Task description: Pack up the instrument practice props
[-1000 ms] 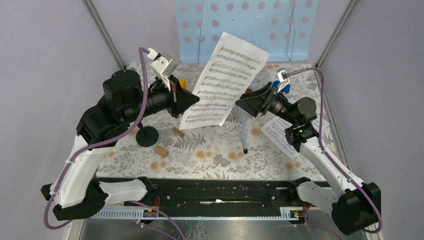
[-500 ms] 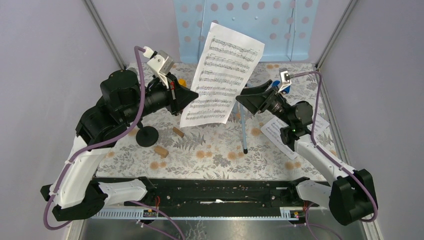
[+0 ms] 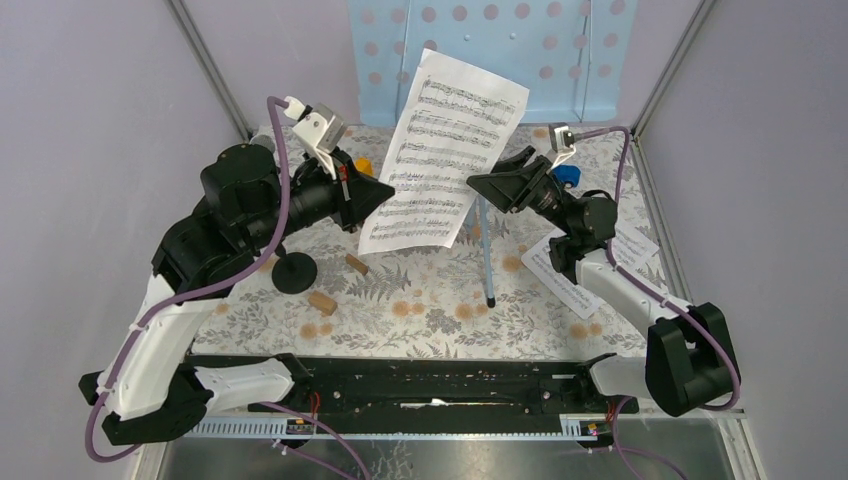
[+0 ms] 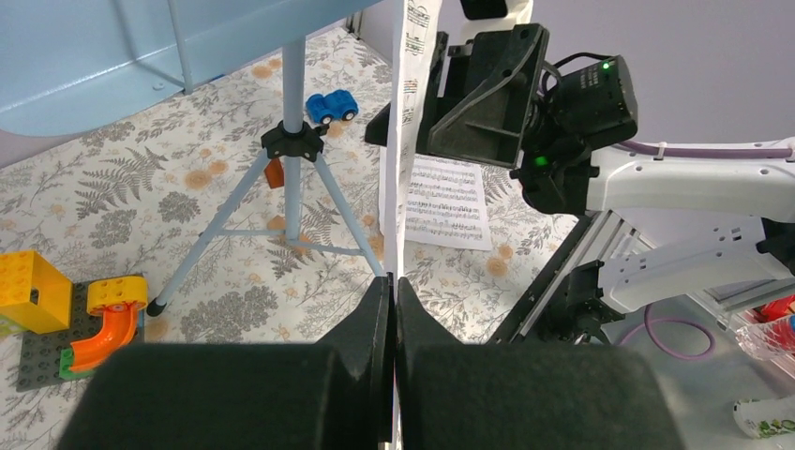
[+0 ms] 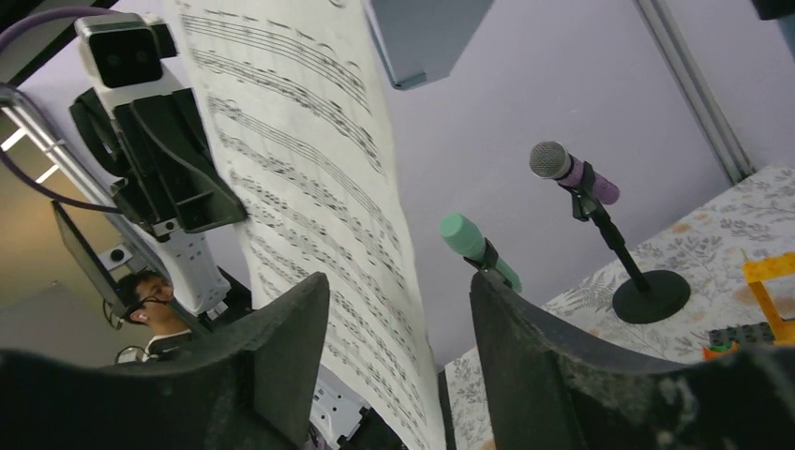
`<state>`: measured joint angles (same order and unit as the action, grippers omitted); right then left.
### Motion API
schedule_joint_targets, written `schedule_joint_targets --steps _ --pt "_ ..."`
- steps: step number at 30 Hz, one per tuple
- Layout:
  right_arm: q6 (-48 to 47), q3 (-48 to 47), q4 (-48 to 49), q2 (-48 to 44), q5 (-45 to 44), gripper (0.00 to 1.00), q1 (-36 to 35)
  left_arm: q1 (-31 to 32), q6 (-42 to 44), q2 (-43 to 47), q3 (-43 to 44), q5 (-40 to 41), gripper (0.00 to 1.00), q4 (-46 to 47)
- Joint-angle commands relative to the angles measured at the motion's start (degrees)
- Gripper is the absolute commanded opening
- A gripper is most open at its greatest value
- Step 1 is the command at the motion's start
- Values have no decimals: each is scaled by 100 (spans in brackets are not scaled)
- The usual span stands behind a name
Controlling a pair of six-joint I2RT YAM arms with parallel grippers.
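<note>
Pinching hard here: my left gripper [image 4: 392, 286] was clamped shut on the left edge of the sheet-music page [image 4: 405, 141], fingers pressed flat together with the paper standing up between them. So the page was off the table, hanging upright in the air in front of the music rack [image 3: 480, 50], roughly between my two arms.

My right gripper [image 5: 398, 281] was partly open and closing, and the page looked to run through the gap between its fingers without either one touching it. My guess is I was about to take a second grip for a handover or a fold.

Further out, the rack's tripod legs [image 4: 292, 145] stood just behind the page, a second page [image 4: 450, 202] lay flat on the table [image 3: 430, 300] by my right arm, and the purple mic [image 5: 572, 173] and mint-green mic [image 5: 473, 244] sat up in their stands, one round mic holder base [image 5: 652, 295] in plain view. None of that was packed yet.

What worried me:
- one-edge grip on floppy paper, so it could bend or curl out of the right fingers' gap before they closed
- closing on it at an angle could crease it
- both arms pulling apart once gripped could tear it
- swinging the page could clip the tripod and tip the rack

The toy car [image 4: 330, 106] and wooden blocks [image 3: 322, 302] weren't my problem.
</note>
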<state>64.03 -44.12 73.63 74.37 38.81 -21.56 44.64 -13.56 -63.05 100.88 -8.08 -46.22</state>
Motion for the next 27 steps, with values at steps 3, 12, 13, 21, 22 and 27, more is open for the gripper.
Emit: schedule_joint_targets --steps 3,12,13,21,22,27 --pt "421 -210 955 112 327 53 -62 -25 -109 100 -165 225 0 423" --pt "-302 36 -192 -310 167 6 -67 -18 -147 182 -327 364 5 615" --pt "-410 67 -371 -432 72 0 -60 -17 -142 187 -350 368 13 629" --pt "-2082 176 -4775 -1966 -1796 0 -67 -20 -97 495 -639 986 98 624" --pt "-2189 255 -5309 -2243 -2294 0 -67 -22 -76 588 -719 1161 99 617" --pt "-2171 807 -7601 -3625 -4632 0 -61 -17 -48 883 -1048 1427 99 615"
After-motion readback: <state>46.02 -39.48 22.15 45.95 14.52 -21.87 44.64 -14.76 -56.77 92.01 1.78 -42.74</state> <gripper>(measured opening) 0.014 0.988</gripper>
